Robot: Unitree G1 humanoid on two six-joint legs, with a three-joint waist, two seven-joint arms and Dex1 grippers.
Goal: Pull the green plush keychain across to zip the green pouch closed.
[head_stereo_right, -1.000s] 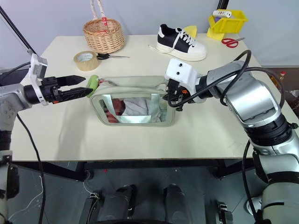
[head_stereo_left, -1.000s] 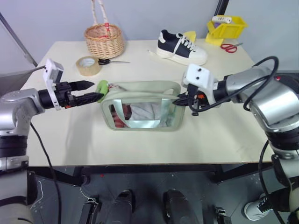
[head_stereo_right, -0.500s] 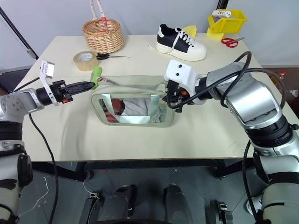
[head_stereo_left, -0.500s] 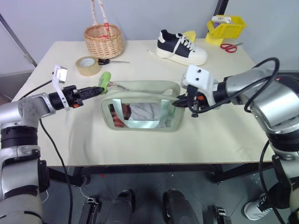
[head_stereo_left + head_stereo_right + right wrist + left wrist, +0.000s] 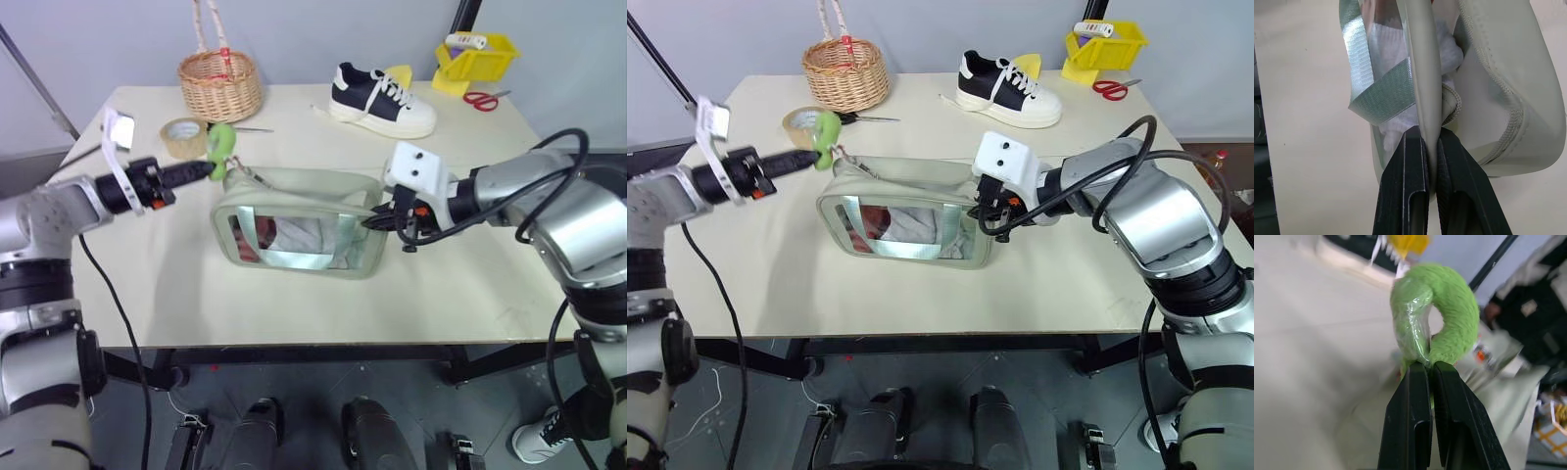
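The green pouch (image 5: 306, 185) lies mid-table, its clear window (image 5: 294, 240) facing me with cloth inside. Off its left end, the green plush keychain (image 5: 221, 140) is raised above the table on a short chain running to the pouch's top corner. My left gripper (image 5: 207, 169) points level toward it; in the left wrist view it is shut (image 5: 1429, 364) on the base of the fuzzy charm (image 5: 1449, 298). My right gripper (image 5: 376, 221) is at the pouch's right end, shut (image 5: 1431, 137) on the pouch's thin edge (image 5: 1425, 73).
A tan tape roll (image 5: 182, 137) and black scissors (image 5: 238, 128) lie just behind the keychain. Along the table's back stand a wicker basket (image 5: 219, 86), a black-and-white sneaker (image 5: 380, 100), a yellow bin (image 5: 475, 57) and red scissors (image 5: 480, 99).
My left gripper closed on the keychain and lifted it up off the table, drawing the pouch's left corner with it. The right gripper kept its hold in place.
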